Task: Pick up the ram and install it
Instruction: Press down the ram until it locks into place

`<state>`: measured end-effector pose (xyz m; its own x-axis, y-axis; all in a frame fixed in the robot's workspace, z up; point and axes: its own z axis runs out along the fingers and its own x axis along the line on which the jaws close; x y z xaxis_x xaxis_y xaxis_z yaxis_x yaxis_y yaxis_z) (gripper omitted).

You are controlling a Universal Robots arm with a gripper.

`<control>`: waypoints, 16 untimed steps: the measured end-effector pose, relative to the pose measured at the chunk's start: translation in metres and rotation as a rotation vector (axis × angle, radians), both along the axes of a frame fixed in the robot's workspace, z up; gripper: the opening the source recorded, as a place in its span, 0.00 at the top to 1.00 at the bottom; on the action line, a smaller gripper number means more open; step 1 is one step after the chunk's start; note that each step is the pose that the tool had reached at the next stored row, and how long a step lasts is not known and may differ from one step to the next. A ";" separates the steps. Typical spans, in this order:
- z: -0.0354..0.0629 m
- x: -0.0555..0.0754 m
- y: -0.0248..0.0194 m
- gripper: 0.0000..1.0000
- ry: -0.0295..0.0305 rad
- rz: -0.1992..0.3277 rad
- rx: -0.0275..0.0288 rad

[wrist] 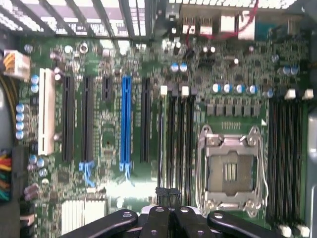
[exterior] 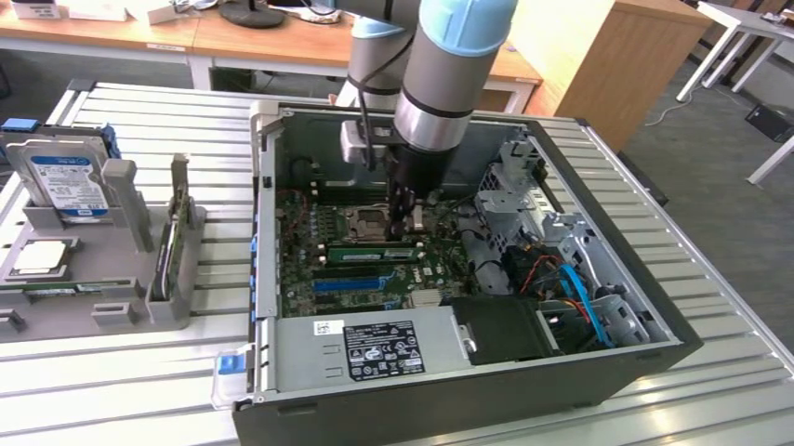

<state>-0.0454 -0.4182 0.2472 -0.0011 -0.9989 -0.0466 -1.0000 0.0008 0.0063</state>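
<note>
The ram (exterior: 368,254) is a long, thin green stick with a pale label, lying along a motherboard (exterior: 325,243) slot inside the open computer case (exterior: 645,307). The hand (exterior: 399,234) sits directly above it; whether it is gripping cannot be told. The wrist view adds the processor socket (wrist: 229,174) and a blue slot (wrist: 125,120).

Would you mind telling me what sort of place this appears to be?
Probably a lab or office workshop for computer assembly: an open PC case on a slatted metal workbench, wooden desks behind.
</note>
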 end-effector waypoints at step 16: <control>0.0000 -0.044 0.0000 0.89 -0.0001 0.000 0.0000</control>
